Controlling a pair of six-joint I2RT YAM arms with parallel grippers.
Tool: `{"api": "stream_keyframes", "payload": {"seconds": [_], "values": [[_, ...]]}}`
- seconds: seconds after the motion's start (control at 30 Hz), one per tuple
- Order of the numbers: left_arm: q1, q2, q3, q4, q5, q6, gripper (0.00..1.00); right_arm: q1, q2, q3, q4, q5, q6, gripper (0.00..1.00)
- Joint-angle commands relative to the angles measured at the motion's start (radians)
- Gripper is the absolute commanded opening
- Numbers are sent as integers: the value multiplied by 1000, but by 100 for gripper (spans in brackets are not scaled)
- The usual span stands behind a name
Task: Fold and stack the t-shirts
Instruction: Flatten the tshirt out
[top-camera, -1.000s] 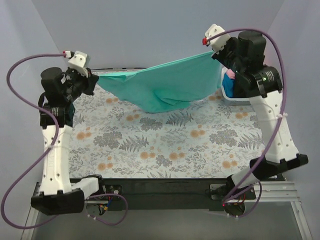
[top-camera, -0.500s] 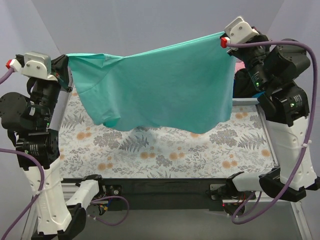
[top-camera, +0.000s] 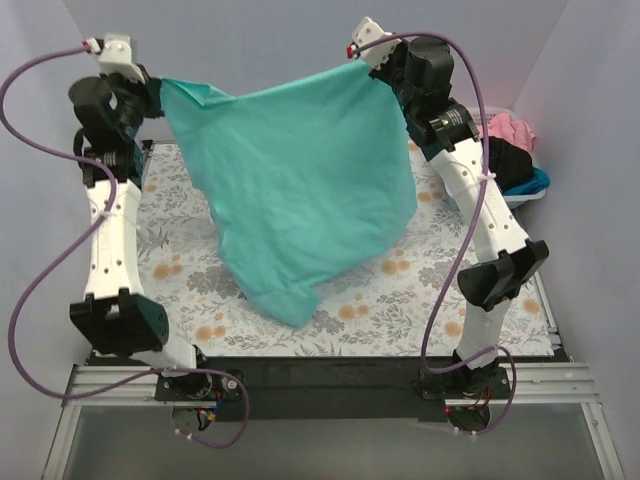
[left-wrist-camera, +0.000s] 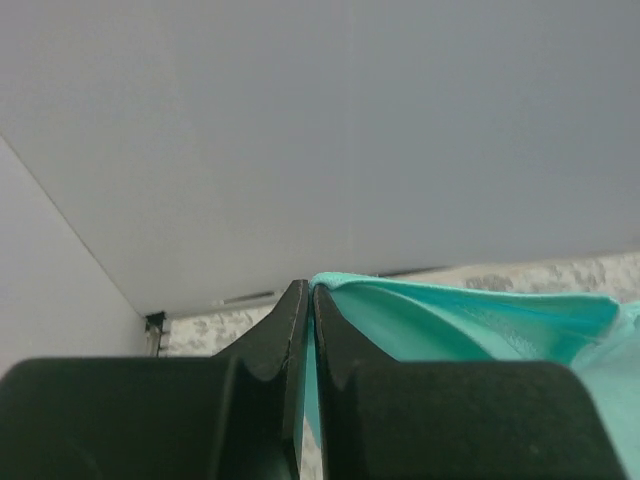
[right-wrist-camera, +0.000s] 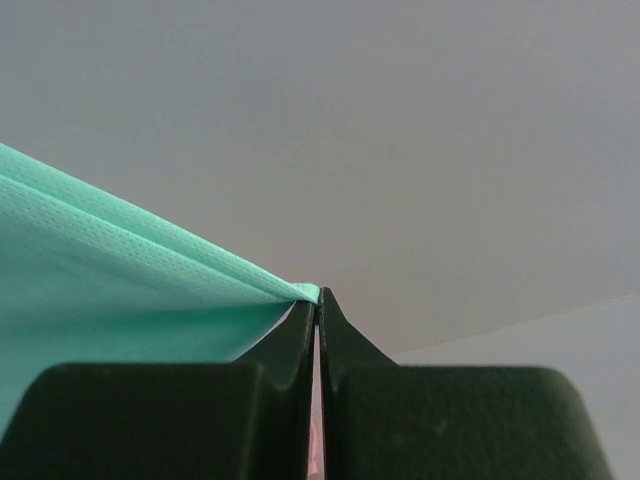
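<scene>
The teal-green t-shirt (top-camera: 300, 190) hangs spread between both arms, high above the floral table cloth (top-camera: 190, 270); its lower end droops toward the table's near middle. My left gripper (top-camera: 158, 88) is shut on the shirt's upper left corner, which shows in the left wrist view (left-wrist-camera: 440, 320). My right gripper (top-camera: 372, 62) is shut on the upper right corner, which shows in the right wrist view (right-wrist-camera: 120, 270). Pink (top-camera: 505, 128), black (top-camera: 510, 160) and blue (top-camera: 535, 182) t-shirts lie in the basket at the right.
The white basket (top-camera: 528, 196) stands at the table's far right edge, behind the right arm. Grey walls close in on the back and both sides. The hanging shirt hides the table's middle.
Both grippers have swung up and toward the back with the shirt. The shirt now hangs longer, and its lower end has dropped toward the near middle of the table.
</scene>
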Motion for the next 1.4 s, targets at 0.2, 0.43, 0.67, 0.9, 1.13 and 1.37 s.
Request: {"api": "stream_keyframes", "payload": {"seconds": [0.2, 0.43, 0.67, 0.9, 1.13, 1.37], "values": [[210, 194, 537, 126, 159, -263, 0, -16, -89, 78, 521, 25, -37, 1], [271, -58, 74, 287, 312, -184, 0, -24, -285, -323, 526, -167, -26, 1], [271, -361, -561, 246, 577, 155, 0, -22, -461, -966, 494, -307, -150, 1], [270, -564, -883, -460, 617, 1003, 0, -2, -583, -1353, 377, -376, -195, 1], [271, -519, -1117, -669, 448, 1320, 0, 73, -500, -1496, 215, -357, -174, 1], [270, -524, -1119, -728, 404, 1303, 0, 85, -455, -1559, 48, -360, -132, 1]]}}
